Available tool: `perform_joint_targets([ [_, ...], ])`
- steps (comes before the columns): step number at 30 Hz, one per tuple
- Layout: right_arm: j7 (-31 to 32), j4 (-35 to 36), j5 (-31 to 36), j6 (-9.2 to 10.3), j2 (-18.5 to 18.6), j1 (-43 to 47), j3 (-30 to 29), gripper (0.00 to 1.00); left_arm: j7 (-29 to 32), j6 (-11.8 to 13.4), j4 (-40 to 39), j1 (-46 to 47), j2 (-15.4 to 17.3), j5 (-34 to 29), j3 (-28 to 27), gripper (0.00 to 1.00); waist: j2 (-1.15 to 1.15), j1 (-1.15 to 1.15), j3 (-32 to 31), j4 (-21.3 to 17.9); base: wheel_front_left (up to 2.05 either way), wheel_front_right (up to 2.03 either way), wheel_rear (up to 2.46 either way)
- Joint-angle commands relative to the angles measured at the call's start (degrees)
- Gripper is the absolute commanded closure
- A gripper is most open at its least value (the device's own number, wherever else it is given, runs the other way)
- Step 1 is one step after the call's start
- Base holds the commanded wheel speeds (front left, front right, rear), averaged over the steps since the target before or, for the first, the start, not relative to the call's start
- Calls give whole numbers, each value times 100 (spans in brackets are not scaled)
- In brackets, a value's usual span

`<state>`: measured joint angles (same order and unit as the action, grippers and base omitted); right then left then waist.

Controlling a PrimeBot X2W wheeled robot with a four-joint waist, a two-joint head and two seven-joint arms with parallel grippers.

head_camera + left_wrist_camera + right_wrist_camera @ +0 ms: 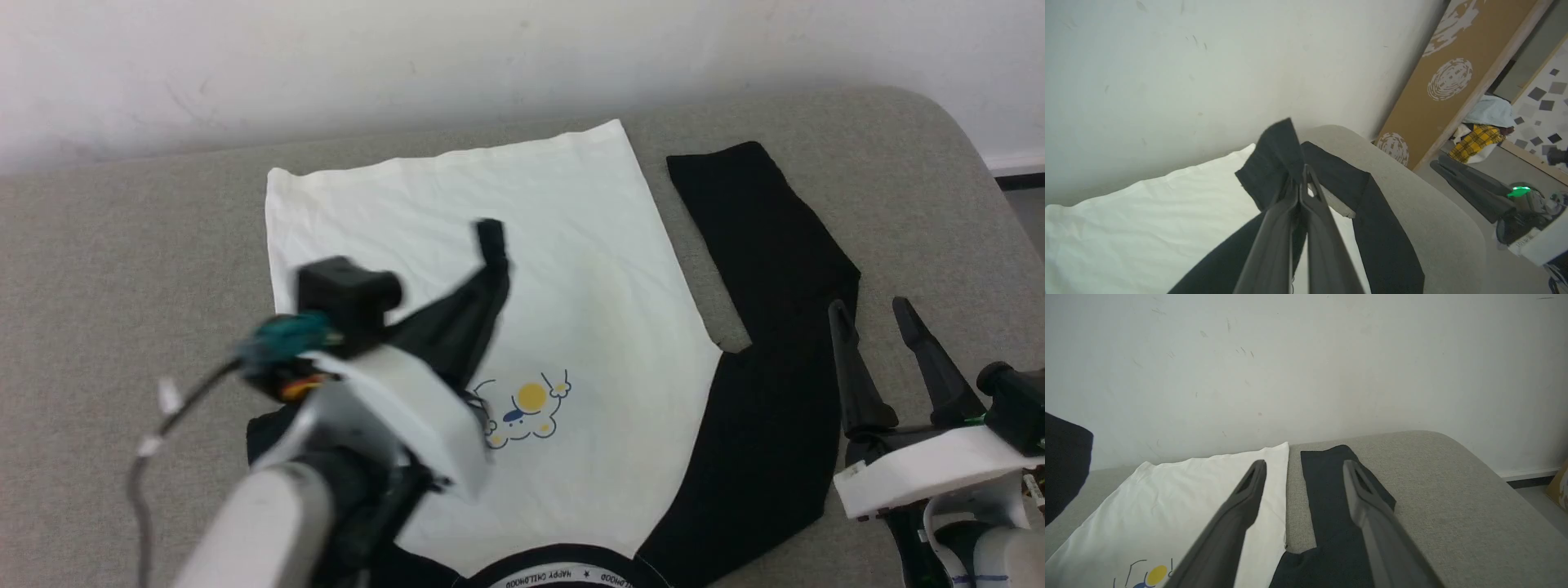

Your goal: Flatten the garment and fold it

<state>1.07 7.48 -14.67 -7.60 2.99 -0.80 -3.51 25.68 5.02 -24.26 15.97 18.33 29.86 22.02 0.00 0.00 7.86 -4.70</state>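
White shirt, black sleeves, yellow-and-blue cartoon print, white lettered tape on the black neckband, all on a plain grey padded surface.

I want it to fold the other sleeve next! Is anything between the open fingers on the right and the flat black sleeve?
Nothing visible is in the way. The right gripper, its fingers open, hovers well above the table, short of the flat black sleeve of the soft white shirt, which lies on the grey padded surface.

A bare workroom is suggested by a grey padded table, a scuffed white wall, a leaning brown board and heaped clothes.
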Motion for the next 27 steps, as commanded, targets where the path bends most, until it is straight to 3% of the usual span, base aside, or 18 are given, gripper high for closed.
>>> perform_joint_targets([
  [1,24,51,-22,11,-12,59,7,0,-93,-65,285,153,-251,-68,248,100,0,0,27,-30,0,0,0],
  [5,28,54,-30,11,-12,40,46,0,-227,-210,1175,318,-731,-213,886,100,0,0,98,-111,0,0,0],
  [9,20,25,-41,11,-12,11,75,0,-281,-400,2151,391,-985,-367,1395,100,0,0,181,-227,0,0,0],
  [17,-62,-89,-92,11,-12,-44,125,0,-418,-717,3812,521,-1122,-640,1981,100,0,0,404,-497,0,0,0],
  [24,-135,-195,-126,11,-12,-58,134,0,-516,-915,4678,514,-1331,-425,2195,100,0,0,445,-560,0,0,0],
  [25,-138,-206,-134,11,-12,-62,134,0,-533,-929,4757,523,-1357,-387,2207,58,0,0,438,-553,0,0,0],
  [26,-141,-217,-142,11,-12,-68,131,0,-568,-939,4810,528,-1383,-327,2198,1,0,0,429,-544,0,0,0],
  [27,-143,-225,-146,11,-12,-71,123,0,-615,-944,4833,541,-1407,-268,2178,0,0,0,416,-525,0,0,0],
])
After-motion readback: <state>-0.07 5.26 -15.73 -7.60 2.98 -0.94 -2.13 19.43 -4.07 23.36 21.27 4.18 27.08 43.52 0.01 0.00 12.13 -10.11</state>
